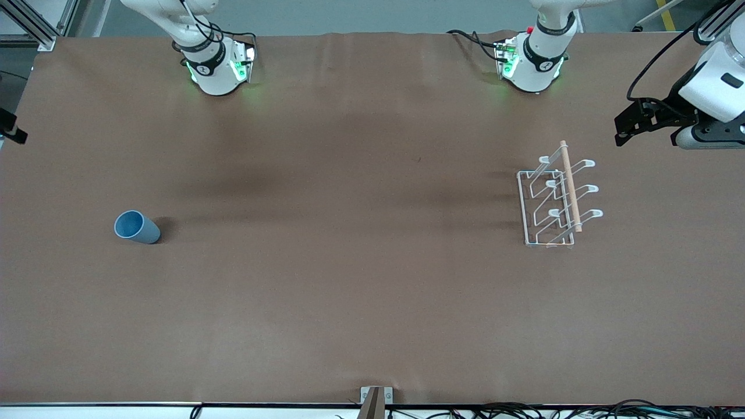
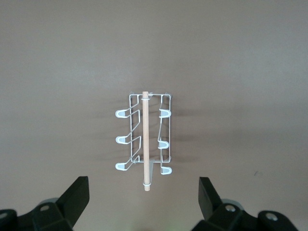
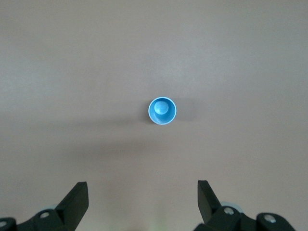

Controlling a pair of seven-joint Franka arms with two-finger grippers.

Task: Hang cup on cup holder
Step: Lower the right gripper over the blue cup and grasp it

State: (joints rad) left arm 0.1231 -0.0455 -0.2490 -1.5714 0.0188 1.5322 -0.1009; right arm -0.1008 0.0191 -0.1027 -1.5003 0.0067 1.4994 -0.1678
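The light-blue cup (image 1: 137,227) stands upright, mouth up, on the brown table toward the right arm's end. The right wrist view looks straight down on the cup (image 3: 162,111), with my right gripper (image 3: 143,199) open, empty and high above it; only the tip of this gripper shows in the front view. The white wire cup holder (image 1: 557,198) with its wooden rod stands toward the left arm's end, its prongs bare. My left gripper (image 1: 624,125) hovers open and empty above the table beside the holder. The left wrist view shows the holder (image 2: 144,139) off the open left gripper (image 2: 144,197).
The brown table cover (image 1: 349,262) spans the view. A small metal bracket (image 1: 375,400) sits at the table edge nearest the front camera, with cables (image 1: 582,412) along that edge. The black tip of my right gripper juts in at the right arm's end.
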